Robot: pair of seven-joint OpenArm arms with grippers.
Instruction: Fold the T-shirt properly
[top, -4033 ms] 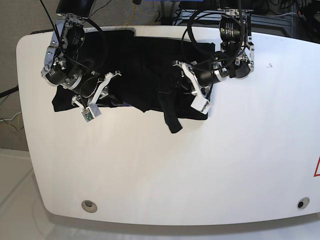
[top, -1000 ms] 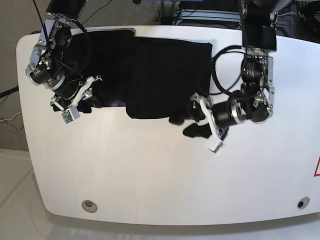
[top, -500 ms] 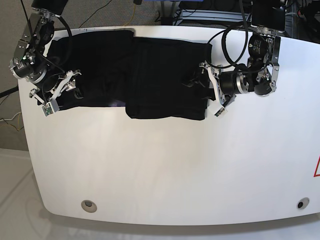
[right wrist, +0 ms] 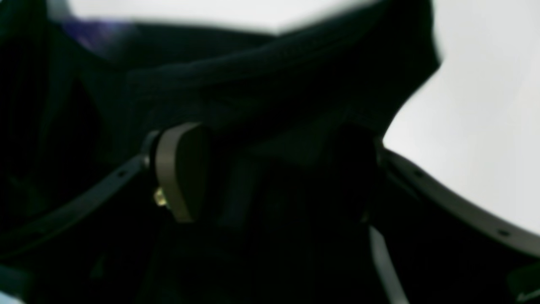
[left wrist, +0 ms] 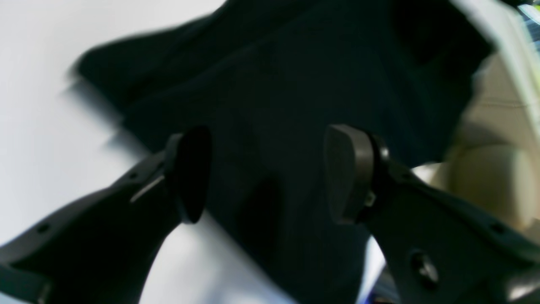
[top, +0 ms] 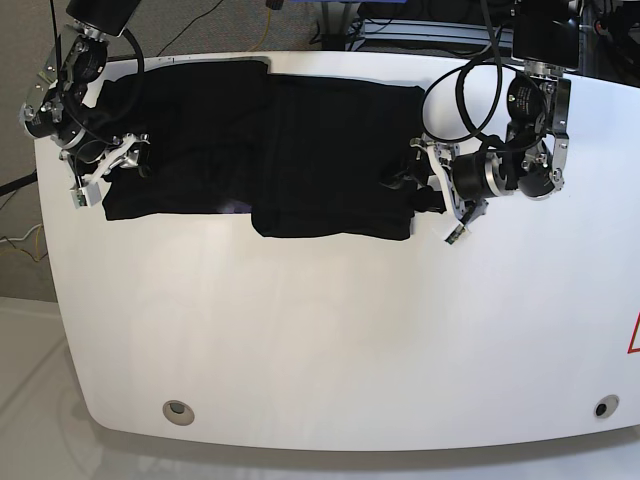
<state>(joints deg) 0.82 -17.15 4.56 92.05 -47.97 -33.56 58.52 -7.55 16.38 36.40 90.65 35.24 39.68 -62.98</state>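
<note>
The T-shirt [top: 300, 150] is seen in the base view spread black across the far part of the white bench [top: 330, 340], one panel folded over its middle. The left gripper [top: 440, 195] sits at its edge with jaws wide, the right gripper [top: 100, 170] at the opposite edge, jaws wide too. A red mark at the bench's edge cannot be read.

In the left wrist view, blurred, wide jaws are seen over dark fabric [left wrist: 270, 84], nothing pinched.

In the right wrist view, the jaws stand apart over bunched fabric [right wrist: 274, 97]; a faint purple patch [right wrist: 90, 31] is seen.

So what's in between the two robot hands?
Only the T-shirt. In the base view its black cloth fills the stretch from the right end effector to the left end effector.
</note>
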